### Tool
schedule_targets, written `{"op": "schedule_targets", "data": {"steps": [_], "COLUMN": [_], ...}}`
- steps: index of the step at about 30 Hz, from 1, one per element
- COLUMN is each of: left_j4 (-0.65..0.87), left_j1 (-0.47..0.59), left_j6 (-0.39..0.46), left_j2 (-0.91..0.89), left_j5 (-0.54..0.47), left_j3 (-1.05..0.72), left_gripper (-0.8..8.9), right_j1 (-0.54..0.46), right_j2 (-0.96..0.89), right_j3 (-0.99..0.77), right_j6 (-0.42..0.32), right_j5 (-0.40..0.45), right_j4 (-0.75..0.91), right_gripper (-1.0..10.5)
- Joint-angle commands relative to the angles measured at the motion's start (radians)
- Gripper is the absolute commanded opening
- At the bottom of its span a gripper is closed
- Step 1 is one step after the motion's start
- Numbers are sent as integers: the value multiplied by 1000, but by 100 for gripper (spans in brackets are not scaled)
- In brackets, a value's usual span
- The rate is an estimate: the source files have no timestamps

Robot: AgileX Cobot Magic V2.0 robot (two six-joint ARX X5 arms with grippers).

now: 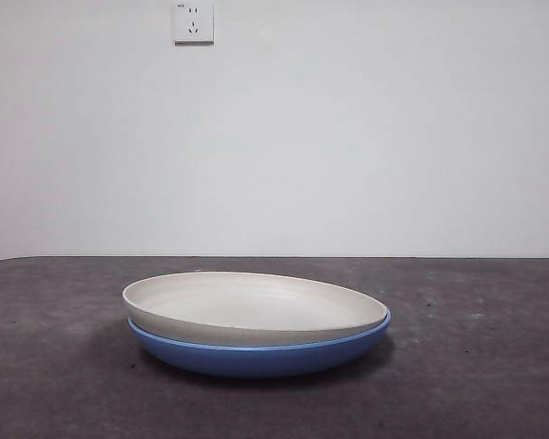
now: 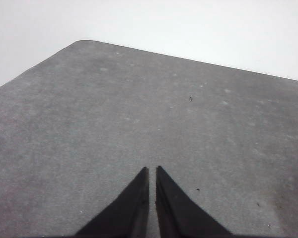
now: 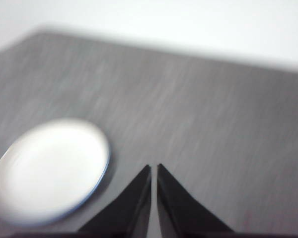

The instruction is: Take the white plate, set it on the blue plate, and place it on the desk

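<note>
The white plate (image 1: 256, 306) rests slightly tilted inside the blue plate (image 1: 256, 355) in the middle of the desk (image 1: 476, 384). The right wrist view is blurred; it shows the white plate (image 3: 49, 171) from above with a thin edge of the blue plate (image 3: 103, 173) around it. My right gripper (image 3: 154, 168) is shut, empty, and hangs above the desk (image 3: 213, 124) beside the stack, apart from it. My left gripper (image 2: 152, 171) is shut and empty over bare desk (image 2: 89, 124); no plate shows in its view. Neither arm appears in the front view.
A white wall with a power socket (image 1: 193, 23) stands behind the desk's far edge. The desk's rounded corner (image 2: 82, 42) shows in the left wrist view.
</note>
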Motion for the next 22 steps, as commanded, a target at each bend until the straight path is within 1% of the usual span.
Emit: {"op": "schedule_targets", "data": {"steps": [1,6,9,11,15,22], "left_j4": [-5,-5,-5,-5,-5,-5], "left_j1": [2,2,2,2,2,2], "left_j6": [1,1,1,1,1,1], "left_j2": [-2,-2,-2,-2,-2,-2], "left_j5": [-2,-1,-1,-1,-2,-1], "left_j3": [-21,-21,-21,-21,-21,-21], "left_gripper": [25,25,25,25,25,25], "right_j1": [-56,-181,-231,-256,-299,-324], "right_j2": [-53,-126,-175,-208,-274,-292], "right_j3": [-177,-481,-619,-682,-776,-835], "right_j6": [-73,-80,-80,-80,-78,-74], "right_j5": [16,14,14,15,15,27], "right_j4": [275,573,679,712,711,694], "right_gripper": [17,16,17,17,17,17]}}
